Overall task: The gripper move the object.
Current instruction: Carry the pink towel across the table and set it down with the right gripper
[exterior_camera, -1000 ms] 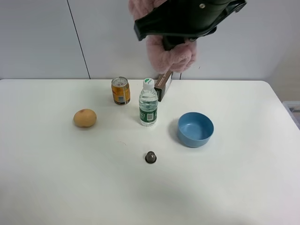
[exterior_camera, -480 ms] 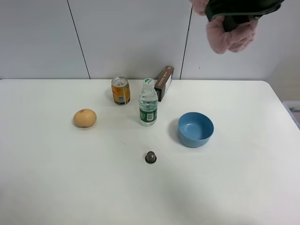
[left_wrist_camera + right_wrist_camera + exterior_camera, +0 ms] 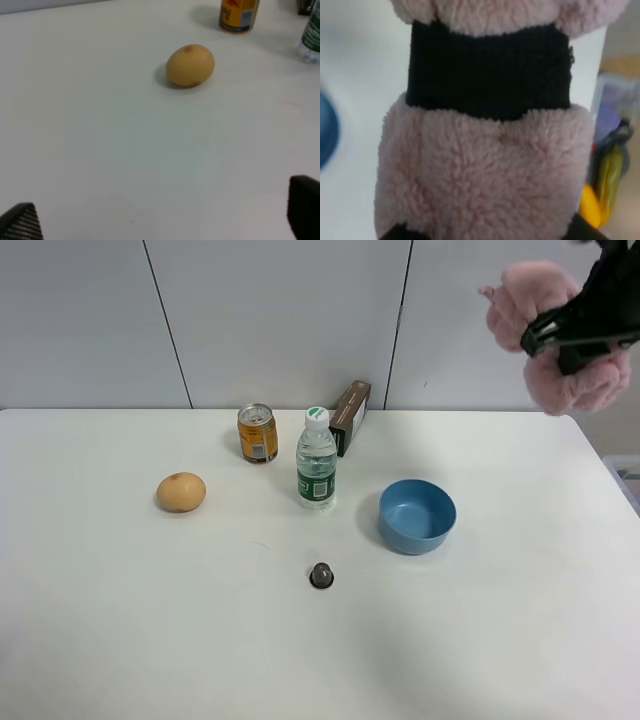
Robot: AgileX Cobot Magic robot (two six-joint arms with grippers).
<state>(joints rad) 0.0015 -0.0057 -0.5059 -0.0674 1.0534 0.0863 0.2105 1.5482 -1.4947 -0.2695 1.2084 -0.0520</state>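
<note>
The pink fluffy rolled towel with a black band hangs in the air at the upper right, above the table's far right corner. My right gripper is shut on its middle, with one pink lobe on each side of the black arm end. In the right wrist view the towel fills the frame, its black band across it. My left gripper is open and empty, well above the table short of the tan fruit; it does not show in the exterior view.
On the white table stand the tan fruit, an orange can, a water bottle, a brown box, a blue bowl and a small dark capsule. A bin stands past the right edge.
My right gripper has carried the pink towel from the top centre to the right and a little down, to the upper right. The things on the table have not moved.
</note>
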